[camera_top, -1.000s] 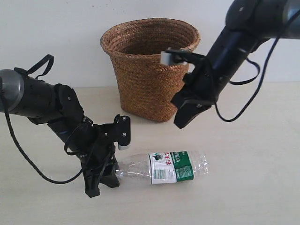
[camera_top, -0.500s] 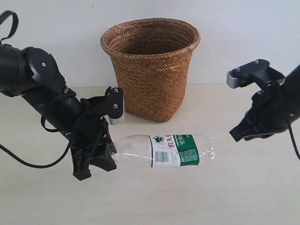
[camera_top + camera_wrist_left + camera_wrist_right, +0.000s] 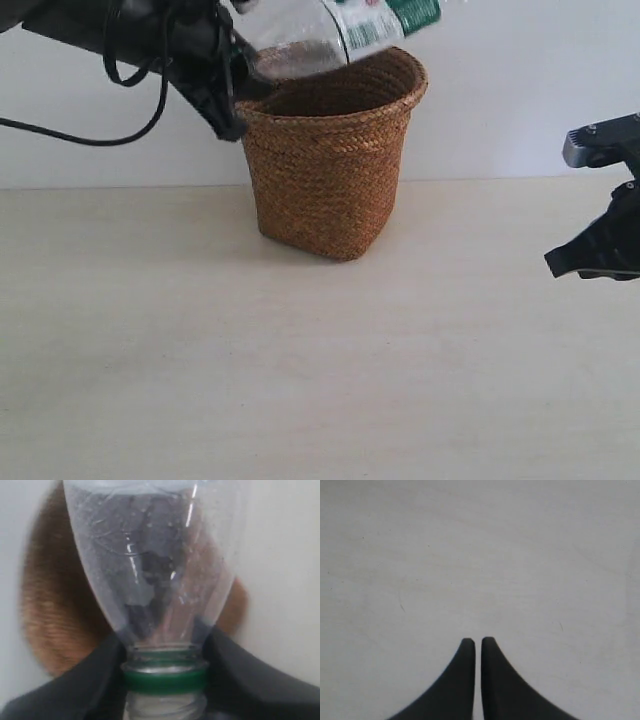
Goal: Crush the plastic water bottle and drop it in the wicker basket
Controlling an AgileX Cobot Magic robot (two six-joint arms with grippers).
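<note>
The clear plastic water bottle [image 3: 330,35] with its green-and-white label hangs tilted above the rim of the brown wicker basket [image 3: 325,170], partly cut off by the top of the exterior view. My left gripper [image 3: 243,72] is shut on the bottle's neck; in the left wrist view both black fingers clamp beside the green ring [image 3: 165,677], with the bottle's body [image 3: 155,560] in front of the blurred basket [image 3: 50,610]. The cap is not visible. My right gripper [image 3: 478,641] is shut on nothing and hovers over bare table at the right [image 3: 560,262].
The pale wooden table [image 3: 200,360] stretches in front of the basket, with a white wall behind. The left arm's black cable [image 3: 110,125] loops down at the upper left.
The left gripper has lifted the bottle from the table up to above the basket's rim. The right gripper has pulled away to the far right and lowered slightly.
</note>
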